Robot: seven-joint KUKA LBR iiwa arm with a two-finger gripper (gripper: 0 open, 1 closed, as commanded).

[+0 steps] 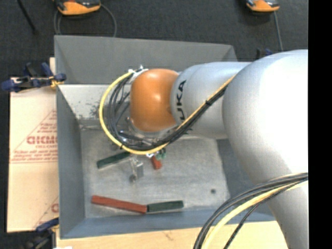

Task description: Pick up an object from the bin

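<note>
Camera view. The arm comes in from the right, and its orange cover (150, 100) sits over the upper middle of the bin (70, 165), ringed by looped cables (111, 134).

The jaws hang straight below the orange cover as a grey metal tip close to the bin floor. Cannot tell whether they are open or closed, and nothing is seen between them.

The dark green bar (111, 161) lies flat, below and left of the orange cover. Its long axis is near level, the right end tipped slightly up. That end points at the jaws and lies just beside them; contact unclear.

A small red piece (156, 163) lies below the cover, slightly right.

Well below the cover, near the bin's front wall, a red bar (118, 203) and a green bar (165, 207) lie end to end, long axes left to right.
</note>
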